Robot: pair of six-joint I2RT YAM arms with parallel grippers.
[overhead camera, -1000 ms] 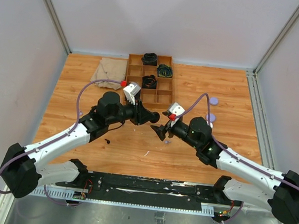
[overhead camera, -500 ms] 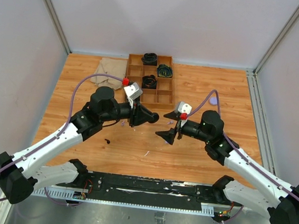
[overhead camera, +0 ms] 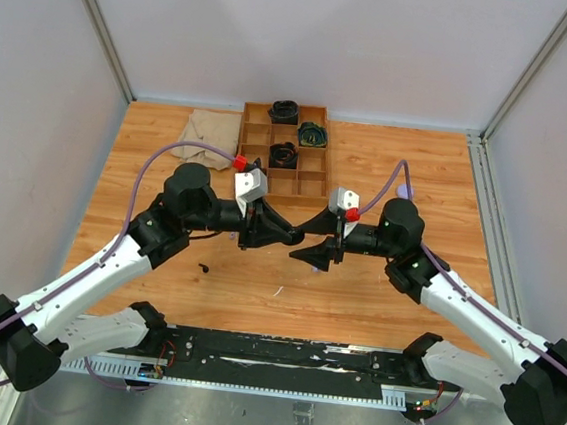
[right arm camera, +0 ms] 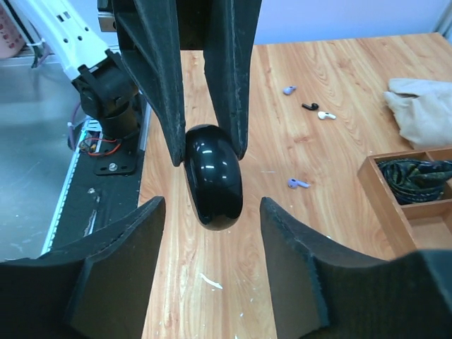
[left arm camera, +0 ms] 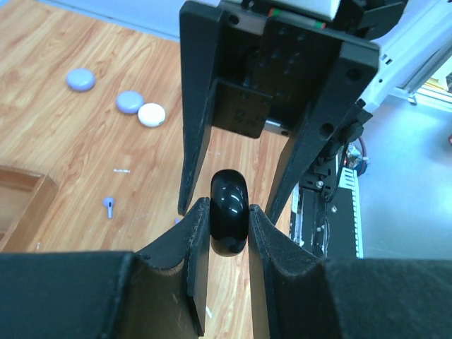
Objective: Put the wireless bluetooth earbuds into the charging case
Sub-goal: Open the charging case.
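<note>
My left gripper (overhead camera: 296, 236) is shut on a glossy black round charging case (left arm camera: 229, 220) and holds it edge-on above the table; the case is closed. My right gripper (right arm camera: 212, 212) is open and faces it. Its two fingers (left arm camera: 198, 127) stand on either side of the case (right arm camera: 212, 176) without touching it. Loose earbuds lie on the wood: a lilac one (right arm camera: 298, 183), another lilac one (right arm camera: 289, 90), a black one (right arm camera: 309, 106) and a white one (right arm camera: 325, 114). The black earbud (overhead camera: 204, 267) lies under the left arm.
A wooden compartment tray (overhead camera: 312, 180) with coiled cables stands at the back, with a beige cloth (overhead camera: 206, 133) to its left. Two lilac pucks (left arm camera: 80, 79) (left arm camera: 129, 102) and a white puck (left arm camera: 151, 114) lie at the right of the table. A small white scrap (overhead camera: 279, 290) lies near the front.
Both arms swung toward each other. The right gripper rose and moved left, so its open jaws now straddle the black case held by the left gripper.
</note>
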